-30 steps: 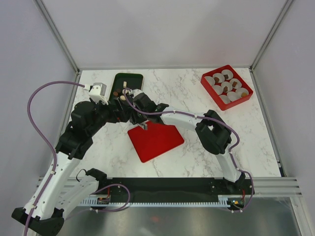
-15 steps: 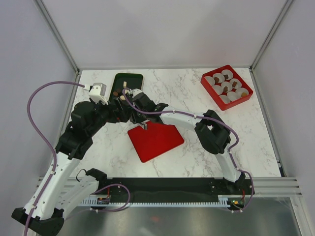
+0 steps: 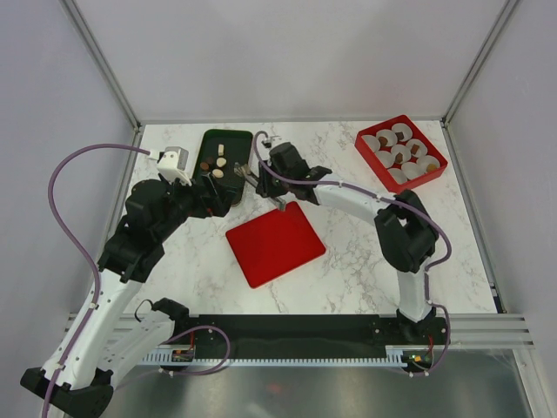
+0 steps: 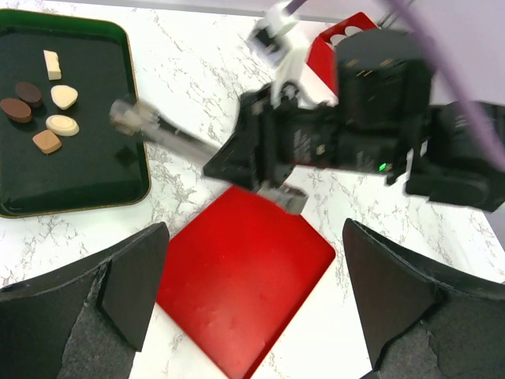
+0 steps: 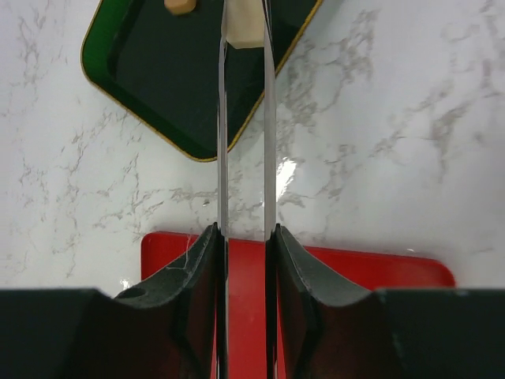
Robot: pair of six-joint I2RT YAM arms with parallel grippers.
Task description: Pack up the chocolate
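Several chocolates (image 3: 214,165), brown, dark brown and cream-white, lie in a dark green tray (image 3: 235,139); they also show in the left wrist view (image 4: 61,125). My right gripper (image 3: 264,181) is shut on thin metal tongs (image 3: 248,174). In the right wrist view the gripper (image 5: 245,233) holds the tongs (image 5: 222,118) with a cream-white chocolate (image 5: 245,28) between their tips, above the tray's edge (image 5: 197,150). My left gripper (image 4: 264,300) is open and empty facing a flat red lid (image 4: 245,292), and sits beside the tray in the top view (image 3: 209,198).
A red box (image 3: 434,149) with several white pleated paper cups (image 3: 386,138), some holding chocolates, stands at the back right. The red lid (image 3: 274,244) lies mid-table. The two arms are close together near the tray. Walls enclose the marble table.
My right arm has pulled back to the right and away from the tray's middle, carrying the tongs; their tips now sit at the tray's right edge. The left arm has barely moved.
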